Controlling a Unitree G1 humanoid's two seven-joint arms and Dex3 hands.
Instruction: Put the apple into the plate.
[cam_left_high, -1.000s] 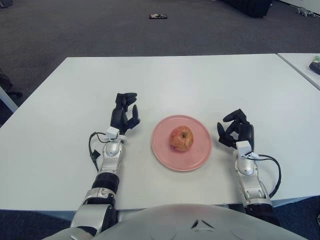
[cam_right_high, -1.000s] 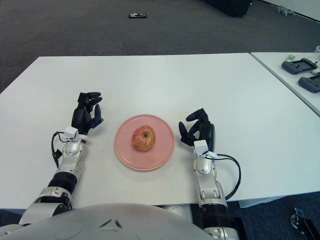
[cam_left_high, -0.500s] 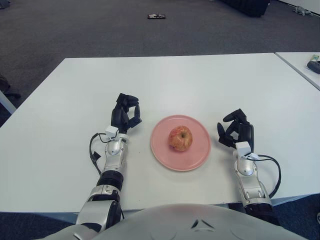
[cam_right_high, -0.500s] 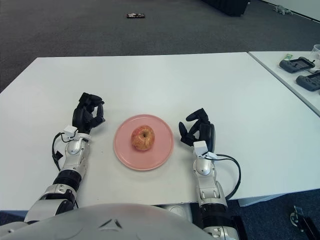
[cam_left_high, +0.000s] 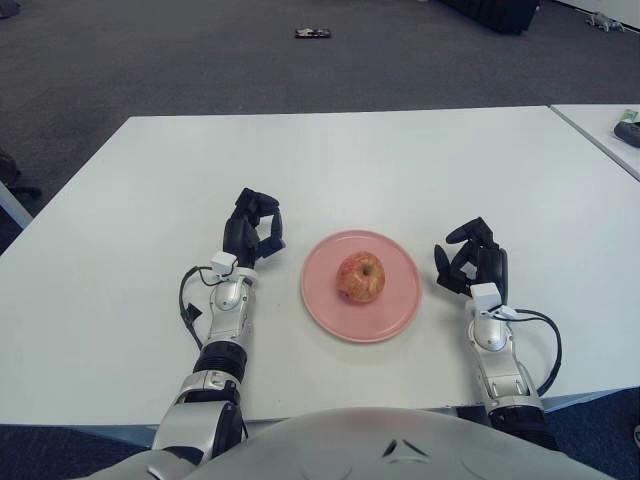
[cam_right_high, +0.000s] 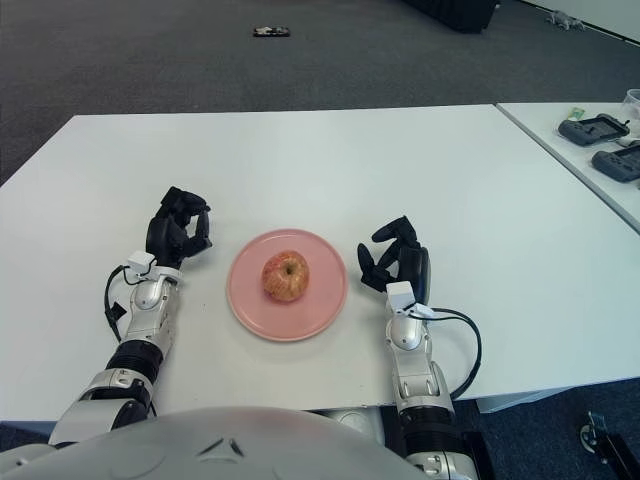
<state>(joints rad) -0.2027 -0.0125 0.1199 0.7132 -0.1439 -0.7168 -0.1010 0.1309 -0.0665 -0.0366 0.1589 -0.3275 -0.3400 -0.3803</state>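
A red-yellow apple (cam_left_high: 362, 277) sits upright in the middle of a pink plate (cam_left_high: 395, 315) on the white table (cam_left_high: 330, 160). My left hand (cam_left_high: 252, 226) is just left of the plate, apart from it, its black fingers curled in and holding nothing. To the right of the plate shows my right hand (cam_left_high: 472, 258), fingers bent loosely, holding nothing and not touching the plate.
A second white table (cam_right_high: 590, 150) stands at the right with black controllers (cam_right_high: 600, 135) on it. A small dark object (cam_left_high: 314, 33) lies on the grey carpet far behind. The near table edge runs beneath my forearms.
The left hand's fingers curled from half spread to a loose ring with the thumb and the hand settled slightly nearer the plate. Apple, plate and right hand have not moved.
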